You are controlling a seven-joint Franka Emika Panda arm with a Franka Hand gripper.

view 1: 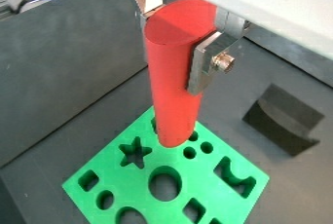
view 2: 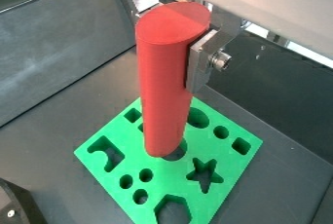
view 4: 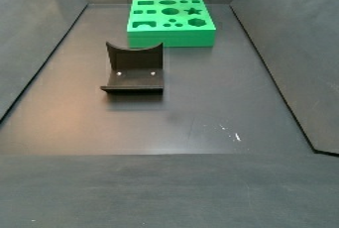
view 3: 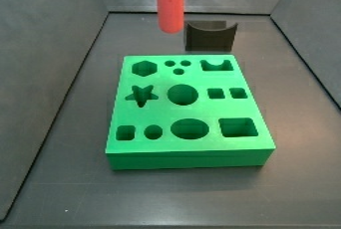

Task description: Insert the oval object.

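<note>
I have the gripper (view 1: 178, 35) clamped on the upper part of the oval object (view 1: 174, 72), holding the red peg upright so it can go straight down into the green block (view 3: 186, 108). In a side view the peg (view 3: 170, 2) hangs above the block's far edge, toward 12 o'clock from the oval hole (view 3: 192, 127) near the front edge. Whether its tip touches the block I can't tell, so I'd judge it still needs carrying toward 6 o'clock; the fixture (view 4: 134, 68) stands well apart.

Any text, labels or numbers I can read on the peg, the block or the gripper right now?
None: no text, label or number shows in any view. The oval object, held upright in the gripper, is plain red. The green block bears only shaped holes. The fixture is unmarked.
</note>
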